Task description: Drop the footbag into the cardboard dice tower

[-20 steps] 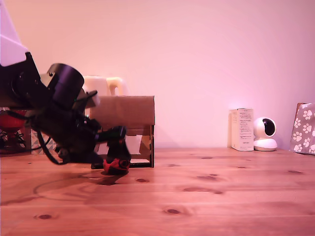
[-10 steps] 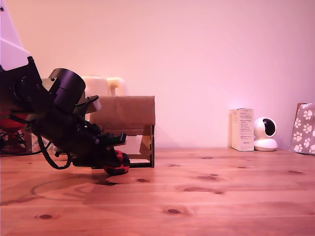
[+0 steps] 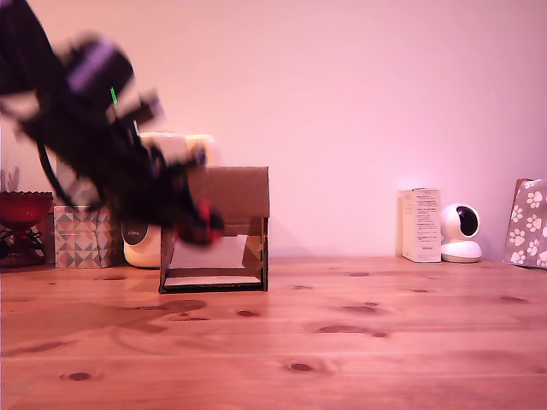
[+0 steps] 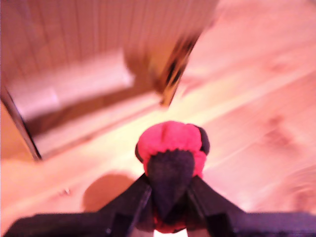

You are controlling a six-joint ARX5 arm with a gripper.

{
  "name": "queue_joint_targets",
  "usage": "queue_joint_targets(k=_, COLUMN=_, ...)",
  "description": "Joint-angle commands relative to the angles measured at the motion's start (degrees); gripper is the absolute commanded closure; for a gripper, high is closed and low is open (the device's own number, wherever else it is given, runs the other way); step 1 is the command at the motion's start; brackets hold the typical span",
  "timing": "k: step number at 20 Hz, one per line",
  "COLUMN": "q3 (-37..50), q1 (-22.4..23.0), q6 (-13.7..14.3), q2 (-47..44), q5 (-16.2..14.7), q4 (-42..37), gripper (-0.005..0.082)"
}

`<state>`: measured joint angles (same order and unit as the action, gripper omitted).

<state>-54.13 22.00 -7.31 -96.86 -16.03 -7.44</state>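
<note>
Your claw was clamped on the footbag, its two dark fingers pressing the ball's lower half from either side in the wrist view. The footbag hung clear of the desk, casting a shadow on the boards beneath it. In the exterior view your arm was heavily blurred, so the grip could only be judged there as probable; the red and black ball appeared in front of the cardboard dice tower, level with the seam between its solid upper band and the lower front opening. The tower stood toward the desk's back edge, left of centre in the exterior view, its pale ramp showing inside.

Behind the tower stood a cream kettle. Further toward the exterior view's left were a patterned box and a dark red bowl. Along the back edge toward the exterior view's right stood a white carton, a small white camera and a paw-print box.
</note>
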Motion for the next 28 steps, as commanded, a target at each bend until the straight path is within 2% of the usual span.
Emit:
queue_joint_targets(k=1, q3=0.5, q1=0.1, q6=-0.2, q2=1.7, q5=-0.3, q4=0.5, gripper=0.0718)
queue_joint_targets(k=7, q3=0.0, q1=-0.2, q6=1.8, q2=6.6, q5=0.1, q4=-6.4, gripper=0.0718)
queue_joint_targets(k=9, q3=-1.6, q1=-0.4, q6=1.8, q2=6.6, q5=1.1, q4=-9.1, gripper=0.0718)
queue_joint_targets(k=14, q3=-8.9, q1=-1.0, q6=6.0, q2=5.9, q5=3.6, q4=-9.3, gripper=0.0717)
queue_joint_targets(k=24, q3=-30.4, q1=-6.2, q6=6.3, q2=-9.0, q5=3.0, q4=5.1, gripper=0.0712)
queue_joint_targets(k=28, q3=-33.5, q1=-7.0, q6=6.3, q2=-12.6, q5=2.6, q4=8.4, gripper=0.0709)
